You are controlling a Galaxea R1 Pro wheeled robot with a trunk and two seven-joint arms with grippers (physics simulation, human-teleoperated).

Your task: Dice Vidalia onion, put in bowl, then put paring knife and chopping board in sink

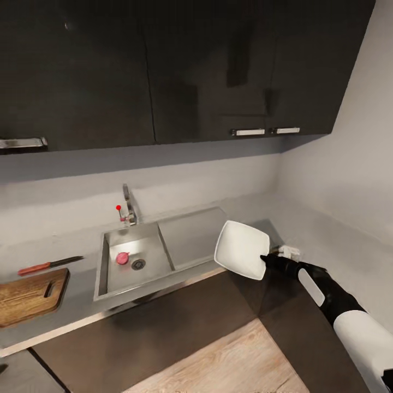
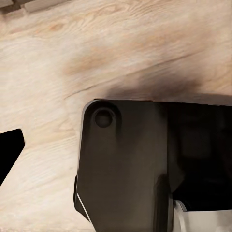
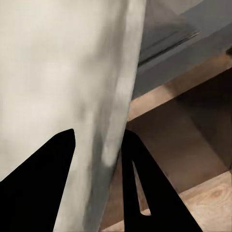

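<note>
1. Here the right gripper (image 1: pixel 266 258) clamps the rim of the bowl (image 1: pixel 242 249), a shallow white squarish dish with rounded corners, tilted on edge above the countertop's (image 1: pixel 71 308) front edge.
2. In the right wrist view both dark fingers (image 3: pixel 46 169) pinch the bowl's glossy pale wall (image 3: pixel 58 72).
3. Beyond the bowl, well away from that gripper, the pinkish Vidalia onion (image 1: pixel 122 258) lies in the grey metal sink (image 1: pixel 112 275) beside the drain.
4. Farther still, the red-handled paring knife (image 1: pixel 48 266) lies just beside the grained brown chopping board (image 1: pixel 30 295).
5. I cannot tell the left gripper's state.

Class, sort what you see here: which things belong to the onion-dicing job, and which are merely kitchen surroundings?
Job: Vidalia onion in the sink; paring knife; chopping board; bowl, held tilted by the right hand; countertop.

Surroundings: tap; wall cabinets; wood floor.
</note>
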